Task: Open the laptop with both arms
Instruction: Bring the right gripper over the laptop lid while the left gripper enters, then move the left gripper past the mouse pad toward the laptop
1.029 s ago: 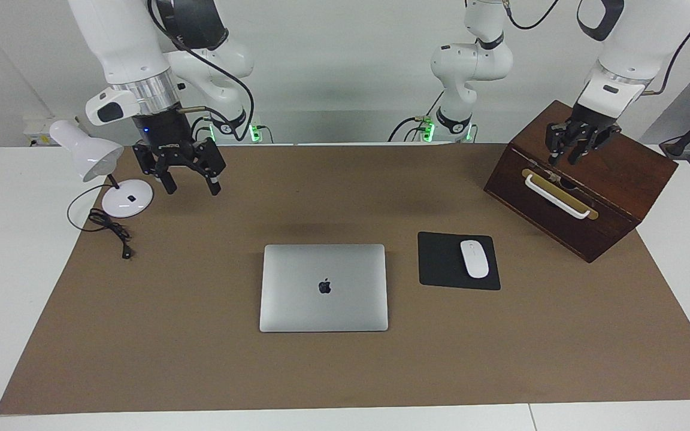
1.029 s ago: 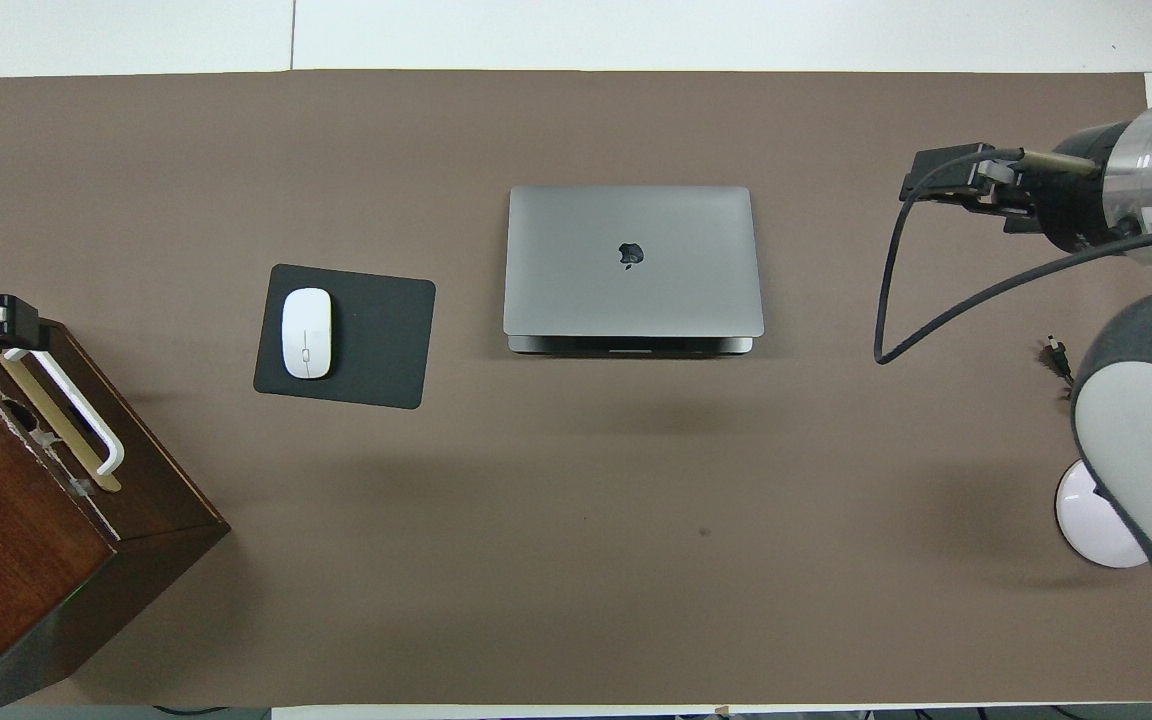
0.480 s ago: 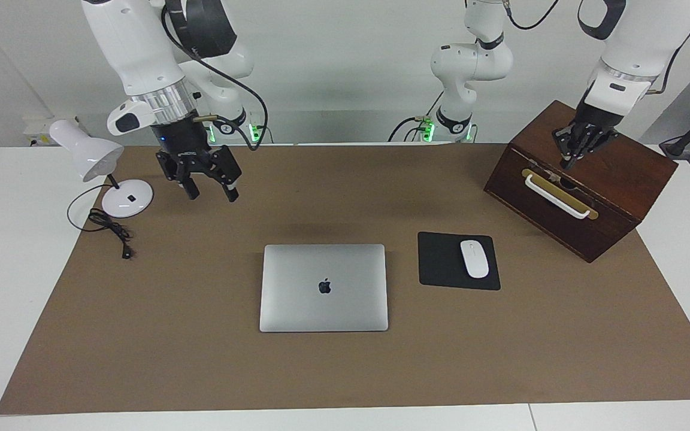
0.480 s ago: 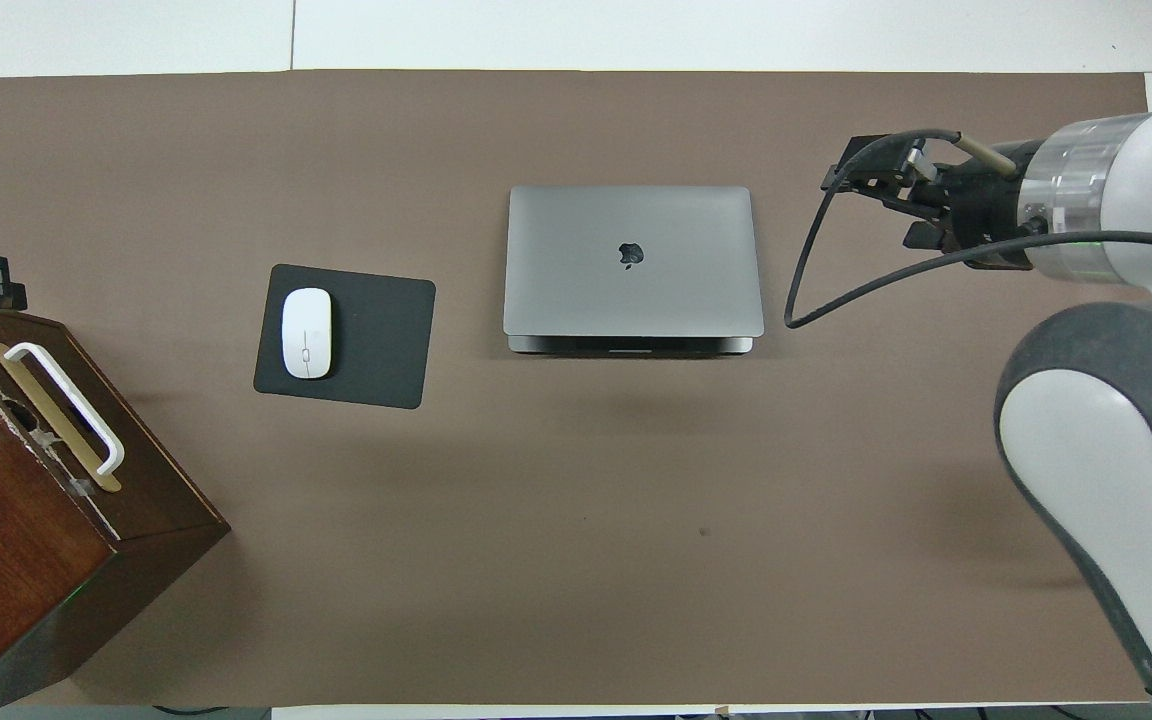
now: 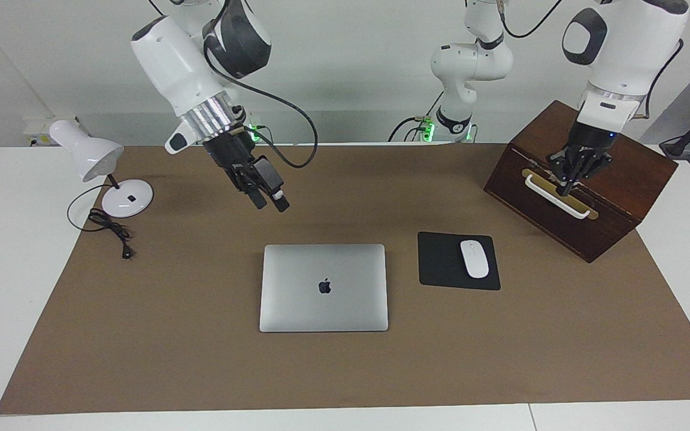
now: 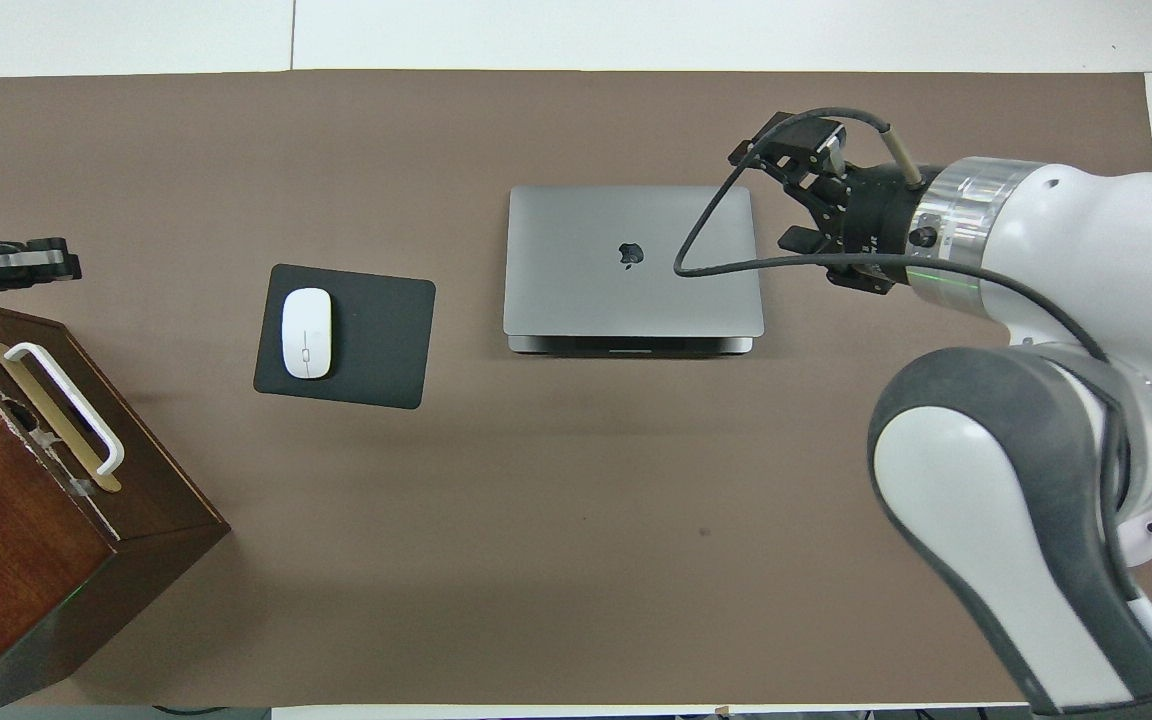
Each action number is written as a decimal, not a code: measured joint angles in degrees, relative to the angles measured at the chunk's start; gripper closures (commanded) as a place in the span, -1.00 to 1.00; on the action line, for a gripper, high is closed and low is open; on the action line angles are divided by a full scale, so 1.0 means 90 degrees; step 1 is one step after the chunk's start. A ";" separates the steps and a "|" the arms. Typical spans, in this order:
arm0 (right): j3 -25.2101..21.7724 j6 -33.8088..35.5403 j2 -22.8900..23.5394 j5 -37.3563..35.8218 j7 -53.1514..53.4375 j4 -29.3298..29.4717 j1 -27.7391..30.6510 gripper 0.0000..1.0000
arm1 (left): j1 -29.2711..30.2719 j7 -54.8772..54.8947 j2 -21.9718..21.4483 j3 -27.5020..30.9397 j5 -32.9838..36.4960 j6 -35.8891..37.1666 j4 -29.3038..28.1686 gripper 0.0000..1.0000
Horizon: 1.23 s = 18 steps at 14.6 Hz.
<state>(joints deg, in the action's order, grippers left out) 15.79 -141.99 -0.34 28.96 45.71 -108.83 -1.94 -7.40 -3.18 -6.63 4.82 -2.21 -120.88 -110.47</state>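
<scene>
The laptop (image 5: 323, 287) is lying flat and shut on the brown mat (image 5: 201, 335), mid-table, apple logo up. Beside it, toward the left arm's end, a white mouse (image 5: 474, 258) is resting on a black mouse pad (image 5: 441, 263).

The right gripper (image 5: 268, 200) is hanging in the air over the laptop's edge at the right arm's end; its two fingers are standing apart and gripping nothing. A black cable (image 5: 297, 143) is looping off its wrist.

The left gripper (image 5: 562, 190) is pointing down in the air past the front of the wooden box (image 5: 620, 173) at the left arm's end, fingertips pressed together; it is not touching the handle.

A white desk lamp (image 5: 90, 158) is sitting at the right arm's end, its cord (image 5: 108, 226) trailing onto the mat.
</scene>
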 measured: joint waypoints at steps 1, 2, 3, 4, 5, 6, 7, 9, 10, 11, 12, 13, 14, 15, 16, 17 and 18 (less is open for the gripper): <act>0.0101 -0.0231 0.0000 0.0094 0.0163 -0.0057 -0.0001 -1.00 | -0.0100 0.0000 -0.0044 -0.0004 -0.0003 -0.0492 -0.0379 1.00; 0.0205 -0.0466 0.0000 0.0257 0.0299 -0.0102 -0.0006 -1.00 | -0.0205 0.0000 -0.0085 -0.0010 -0.0003 -0.0964 -0.0750 1.00; 0.0324 -0.0747 0.0001 0.0424 0.0441 -0.0151 -0.0016 -1.00 | -0.0320 0.0001 -0.0116 -0.0015 -0.0004 -0.1388 -0.1077 1.00; 0.0459 -0.1079 0.0003 0.0520 0.0618 -0.0214 -0.0026 -1.00 | -0.0443 0.0001 -0.0135 -0.0023 -0.0004 -0.1783 -0.1363 1.00; 0.0599 -0.1378 0.0010 0.0554 0.0816 -0.0285 -0.0037 -1.00 | -0.0577 0.0003 -0.0143 -0.0029 -0.0004 -0.2202 -0.1647 1.00; 0.0713 -0.1637 0.0029 0.0563 0.0998 -0.0350 -0.0063 -1.00 | -0.0726 0.0004 -0.0146 -0.0032 -0.0004 -0.2645 -0.1943 1.00; 0.0811 -0.1905 0.0059 0.0571 0.1152 -0.0411 -0.0094 -1.00 | -0.0864 0.0011 -0.0144 -0.0036 -0.0004 -0.3134 -0.2264 1.00; 0.0997 -0.2481 0.0190 0.0581 0.1482 -0.0505 -0.0169 -1.00 | -0.1139 0.0050 -0.0108 -0.0036 -0.0004 -0.4219 -0.2929 1.00; 0.1080 -0.2766 0.0276 0.0582 0.1662 -0.0534 -0.0232 -1.00 | -0.1290 0.0074 -0.0056 -0.0039 -0.0004 -0.4733 -0.3220 1.00; 0.1137 -0.3039 0.0358 0.0583 0.1817 -0.0570 -0.0318 -1.00 | -0.1456 0.0128 0.0020 -0.0043 -0.0004 -0.5217 -0.3471 1.00; 0.1169 -0.3265 0.0424 0.0583 0.1914 -0.0623 -0.0391 -1.00 | -0.1626 0.0210 0.0109 -0.0046 -0.0004 -0.5632 -0.3656 1.00; 0.1179 -0.3434 0.0471 0.0583 0.1957 -0.0692 -0.0434 -1.00 | -0.1797 0.0320 0.0214 -0.0049 -0.0003 -0.6002 -0.3790 1.00; 0.1185 -0.3554 0.0499 0.0584 0.1973 -0.0761 -0.0453 -1.00 | -0.1955 0.0443 0.0328 -0.0049 -0.0003 -0.6353 -0.3895 1.00; 0.1185 -0.3632 0.0520 0.0600 0.1998 -0.0816 -0.0488 -1.00 | -0.2102 0.0562 0.0447 -0.0049 -0.0003 -0.6675 -0.3977 1.00; 0.1186 -0.3779 0.0533 0.0656 0.2016 -0.0885 -0.0554 -1.00 | -0.2261 0.0661 0.0581 -0.0047 -0.0003 -0.6972 -0.4036 1.00; 0.1187 -0.4036 0.0557 0.0698 0.2028 -0.0991 -0.0657 -1.00 | -0.2429 0.0727 0.0723 -0.0047 -0.0003 -0.7243 -0.4075 1.00; 0.1189 -0.4291 0.0602 0.0717 0.2041 -0.1099 -0.0769 -1.00 | -0.2576 0.0763 0.0865 -0.0049 -0.0003 -0.7475 -0.4098 1.00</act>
<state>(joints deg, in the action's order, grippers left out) 26.50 -180.61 5.09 35.42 64.08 -118.72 -8.87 -30.58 3.69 1.15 4.38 -2.23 -188.16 -147.36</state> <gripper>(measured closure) 0.000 0.991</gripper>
